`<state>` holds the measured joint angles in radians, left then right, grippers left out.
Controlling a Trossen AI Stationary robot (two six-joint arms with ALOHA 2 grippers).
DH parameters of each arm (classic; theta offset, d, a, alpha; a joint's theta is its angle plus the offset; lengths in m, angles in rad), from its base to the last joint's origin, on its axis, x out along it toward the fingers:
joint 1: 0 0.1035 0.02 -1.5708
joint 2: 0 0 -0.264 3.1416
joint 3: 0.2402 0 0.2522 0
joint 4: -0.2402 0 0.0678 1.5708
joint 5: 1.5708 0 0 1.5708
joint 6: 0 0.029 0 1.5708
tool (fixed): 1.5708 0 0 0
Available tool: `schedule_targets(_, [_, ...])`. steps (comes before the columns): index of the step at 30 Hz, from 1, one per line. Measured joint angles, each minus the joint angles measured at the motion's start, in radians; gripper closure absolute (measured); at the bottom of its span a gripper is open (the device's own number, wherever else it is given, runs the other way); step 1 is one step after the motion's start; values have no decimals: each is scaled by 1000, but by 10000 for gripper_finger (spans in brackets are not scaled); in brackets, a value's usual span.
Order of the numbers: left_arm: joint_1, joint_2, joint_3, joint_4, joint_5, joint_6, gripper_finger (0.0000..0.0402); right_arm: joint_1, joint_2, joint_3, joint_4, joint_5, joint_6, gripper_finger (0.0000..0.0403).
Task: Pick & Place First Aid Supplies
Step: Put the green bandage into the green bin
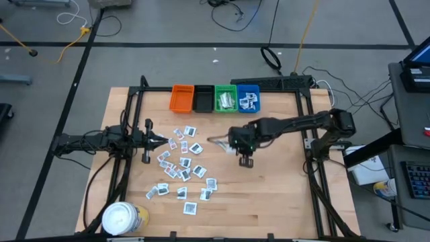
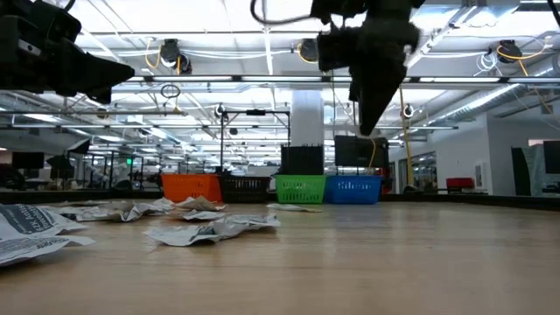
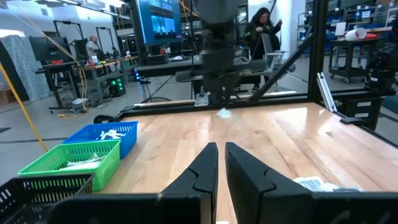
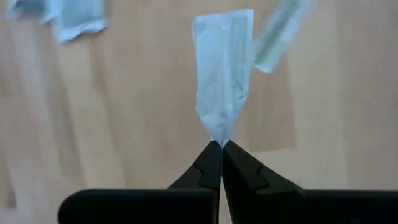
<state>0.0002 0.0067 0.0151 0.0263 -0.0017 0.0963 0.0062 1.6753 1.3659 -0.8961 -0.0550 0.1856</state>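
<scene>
The right gripper, at centre frame in the high view, pinches a strip wrapper by its end, its long axis running straight out from the shut fingers; the green bin lies toward the upper edge. The left gripper waits nearly closed, empty.

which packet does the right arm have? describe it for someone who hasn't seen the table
Find the row of bins at the table's far edge; the right tool is below the green one. Pinched in it is a pale strip wrapper, the only packet lifted off the wood.

No readable text or labels
</scene>
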Motion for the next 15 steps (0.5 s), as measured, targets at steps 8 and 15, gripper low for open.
schedule_targets(8, [0, 0, 0, 0, 0, 0, 364, -197, 1, 0, -62, 98, 179, 402])
schedule_targets(15, [0, 0, 0, 0, 0, 0, 364, -363, 1, 0, -67, 137, 318, 403])
